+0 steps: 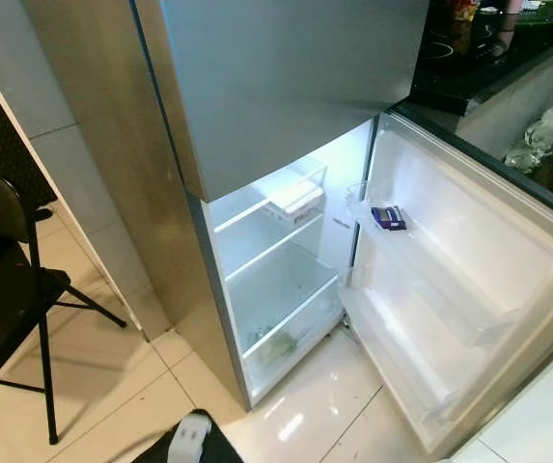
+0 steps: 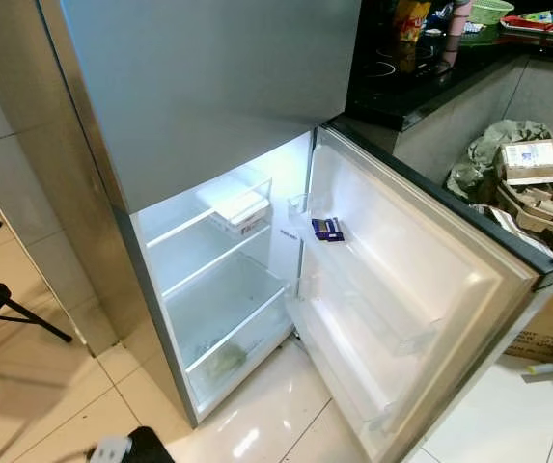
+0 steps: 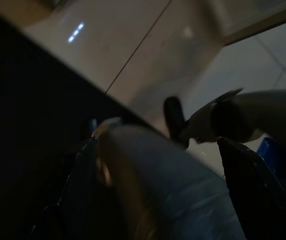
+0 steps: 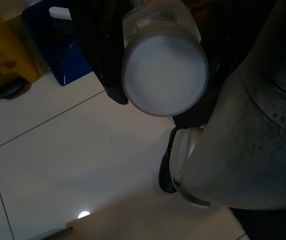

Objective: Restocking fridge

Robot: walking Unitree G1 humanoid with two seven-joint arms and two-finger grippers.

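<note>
The fridge stands with its lower door swung wide to the robot's right, its upper door shut. Inside, a white box sits on the top wire shelf, and something greenish lies in the bottom drawer. A small dark blue packet rests in the door's upper bin. In the right wrist view, the right gripper holds a jar with a white lid between its fingers, above the pale tiled floor. The left gripper hangs low in shade with its fingers spread apart, grasping nothing. A black folding chair stands left of the fridge; a dark table with clutter lies behind the door.
</note>
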